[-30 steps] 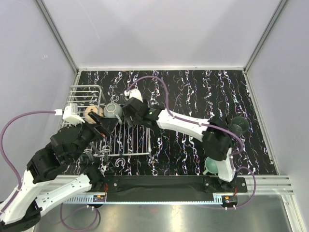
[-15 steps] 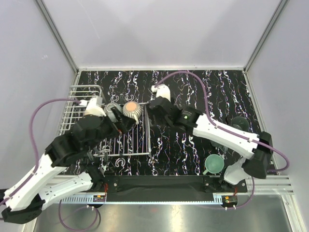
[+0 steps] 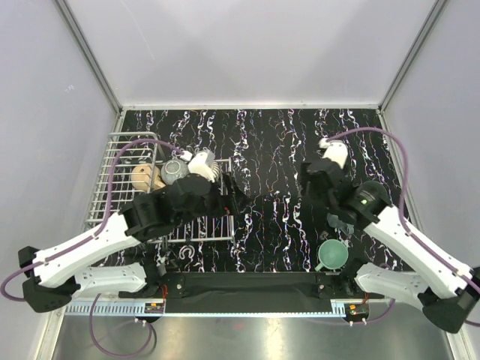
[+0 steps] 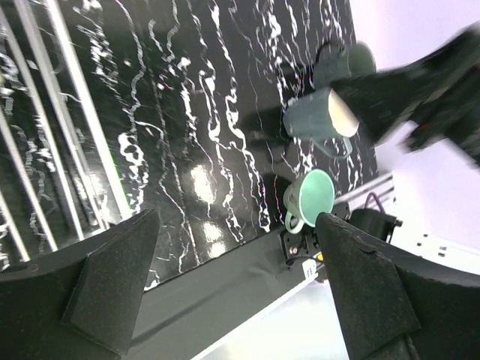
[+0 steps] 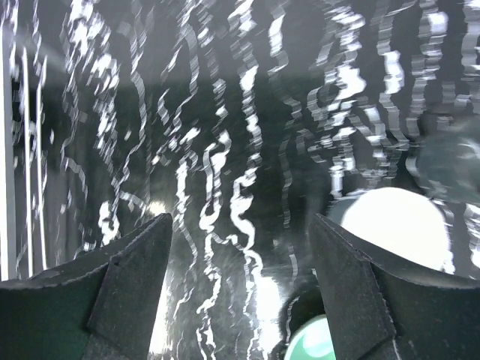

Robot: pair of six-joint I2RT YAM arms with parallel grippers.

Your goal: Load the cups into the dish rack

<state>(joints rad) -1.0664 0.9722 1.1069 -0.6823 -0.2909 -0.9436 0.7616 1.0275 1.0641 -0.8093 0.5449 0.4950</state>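
Left gripper (image 4: 236, 219): fingers spread wide, nothing held, over table (image 3: 285, 142) just right of dish rack (image 3: 124, 161). Right gripper (image 5: 240, 221): fingers also wide apart, empty. Mint cup (image 4: 311, 199) near front edge, clear of both grippers. Grey-teal cup (image 4: 322, 116) near it. Peach cup (image 3: 142, 178) and grey cup (image 3: 175, 171) sit in rack.

Open tabletop (image 3: 277, 150) lies between dish rack (image 3: 133, 135) and cups (image 3: 332, 256).
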